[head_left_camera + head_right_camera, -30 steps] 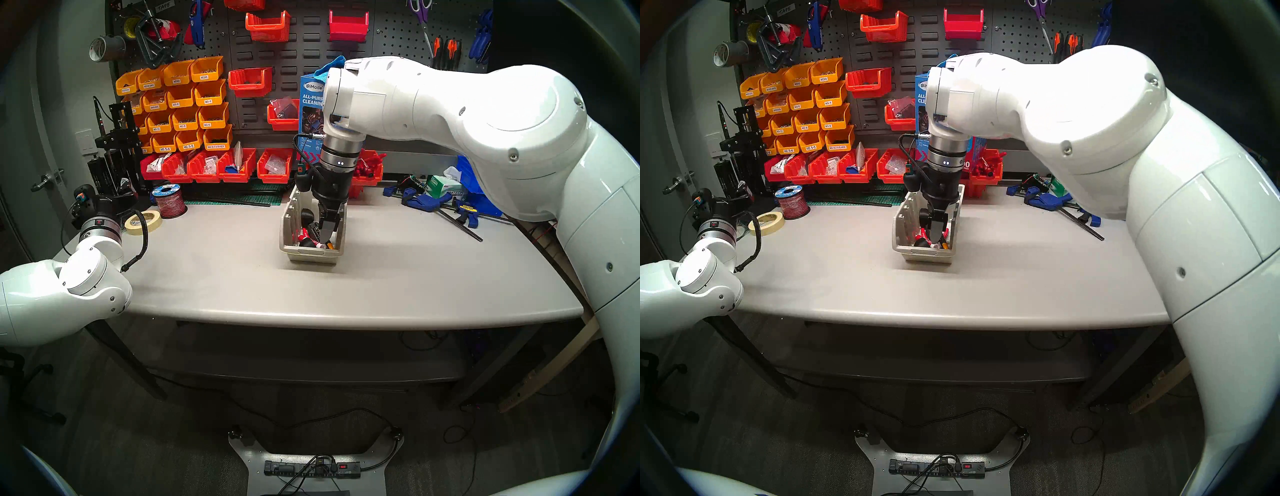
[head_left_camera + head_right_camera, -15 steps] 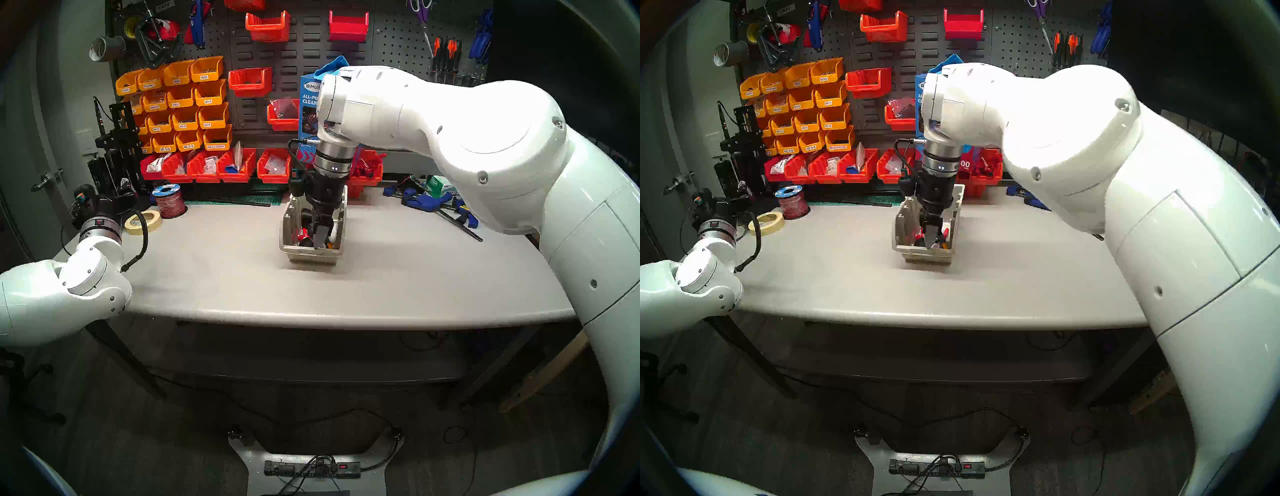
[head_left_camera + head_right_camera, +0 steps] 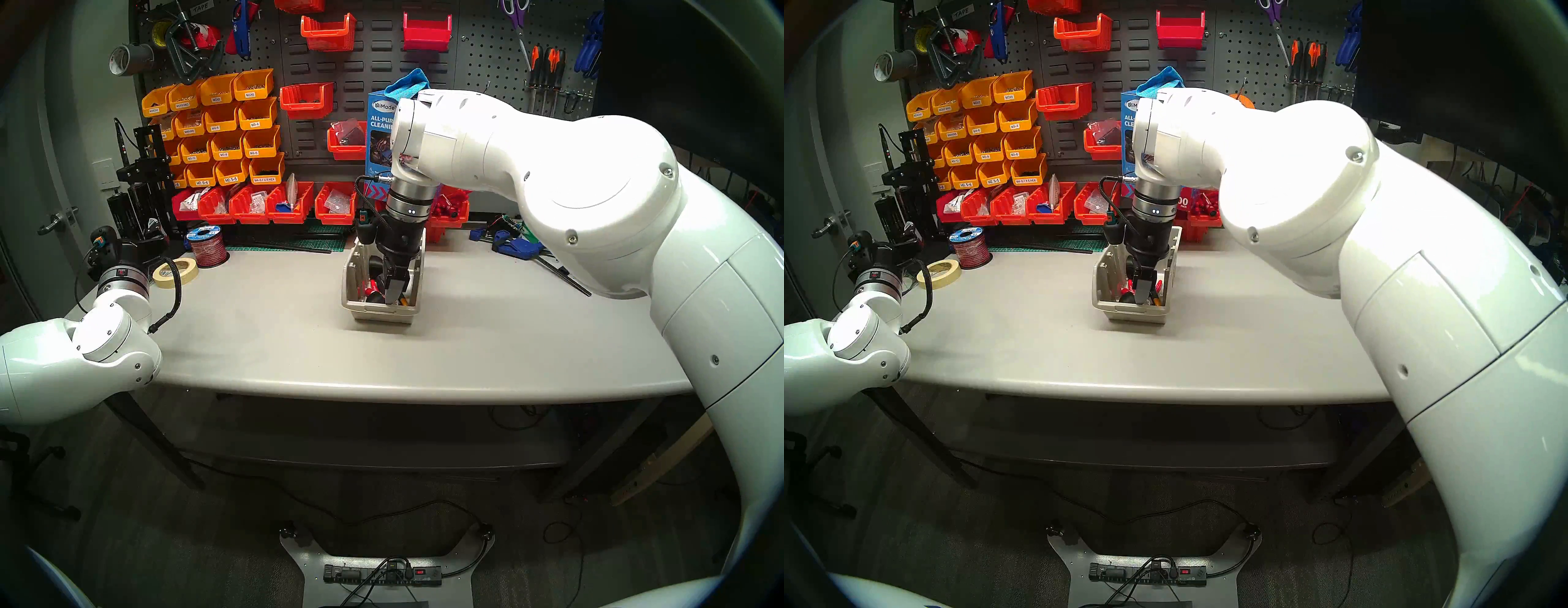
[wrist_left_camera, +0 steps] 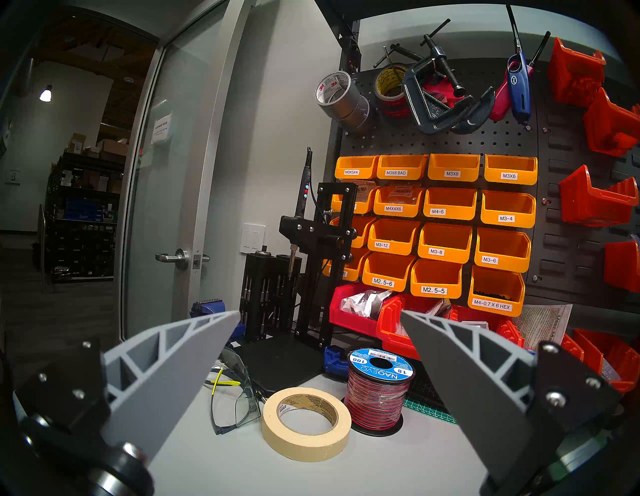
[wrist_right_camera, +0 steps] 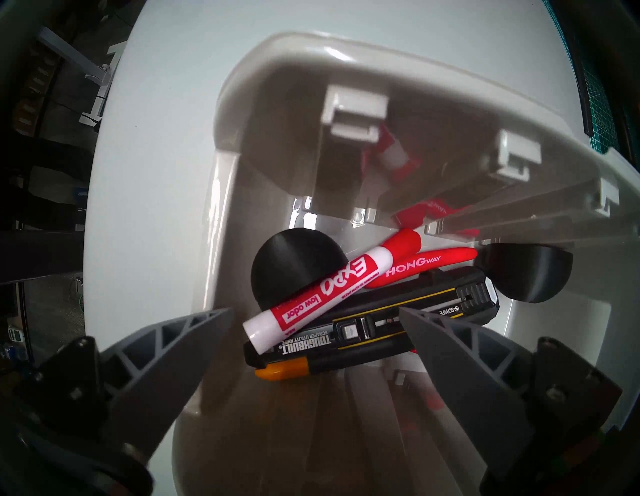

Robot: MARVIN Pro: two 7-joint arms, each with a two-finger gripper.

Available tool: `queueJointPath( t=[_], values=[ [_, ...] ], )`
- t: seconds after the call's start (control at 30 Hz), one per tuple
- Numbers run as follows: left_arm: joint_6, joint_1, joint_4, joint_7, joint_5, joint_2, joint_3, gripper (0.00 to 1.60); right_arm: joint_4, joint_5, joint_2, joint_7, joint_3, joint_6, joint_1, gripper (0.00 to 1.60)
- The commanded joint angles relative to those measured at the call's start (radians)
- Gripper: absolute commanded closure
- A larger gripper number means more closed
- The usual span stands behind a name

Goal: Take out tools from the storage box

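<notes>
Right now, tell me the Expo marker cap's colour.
Red, on the white Expo marker; clearest in the right wrist view.

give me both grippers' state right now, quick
left gripper: open, empty, off by the masking tape roll.
right gripper: open, holding nothing, down inside the beige bin over the Expo marker.

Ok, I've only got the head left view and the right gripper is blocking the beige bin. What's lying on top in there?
Observer: The right wrist view shows a red-capped Expo marker on top, lying across a black ToughBuilt scraper knife.
Operator: Is the right gripper gripping anything?
Observer: No, the right gripper is open above the tools and holds nothing.
Operator: And the left gripper? It's just a dark blob for me.
Observer: The left gripper is open too, facing a masking tape roll and a wire spool.
</notes>
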Motion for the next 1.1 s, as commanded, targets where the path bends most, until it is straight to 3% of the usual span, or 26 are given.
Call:
queueJointPath(
  t=[0.0,1.07],
  values=[
    [0.000,-0.013,-0.002,-0.002,0.006,-0.001,-0.011,0.00,0.027,-0.001,-0.011,-0.001,-0.011,-0.011,-0.006,0.00],
    [0.001,-0.013,-0.002,-0.002,0.006,-0.001,-0.011,0.00,0.105,0.015,-0.043,-0.001,-0.048,-0.126,-0.086,0.00]
  ],
)
